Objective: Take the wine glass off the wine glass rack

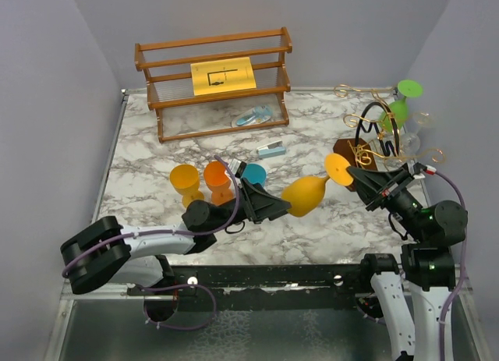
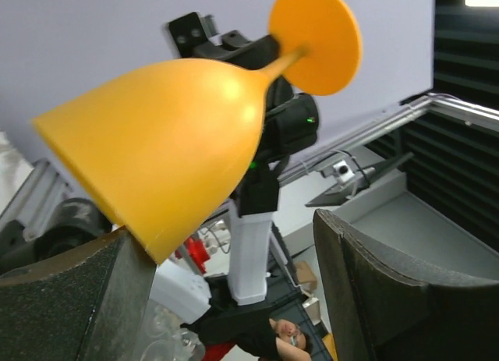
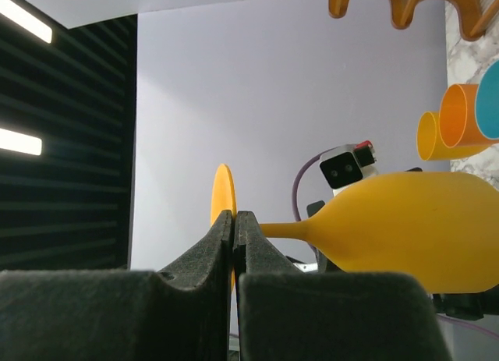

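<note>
The left hand (image 1: 278, 206) is wide open, and the rim of the yellow wine glass (image 1: 306, 196) touches one of its fingers. The glass lies sideways in the air over the table (image 1: 156, 154). The right hand (image 1: 357, 176) is pinched tight on the edge of the round foot. The glass looks light, smooth and maybe slippery, so the wide cup seems the safest spot to grab. Farther back is the rack (image 1: 360, 153), and the glass is off it.

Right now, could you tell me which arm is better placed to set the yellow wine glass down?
Probably the right: the right fingers are shut on the foot of the wine glass, while the left fingers stand open at its bowl, gripping nothing.
</note>
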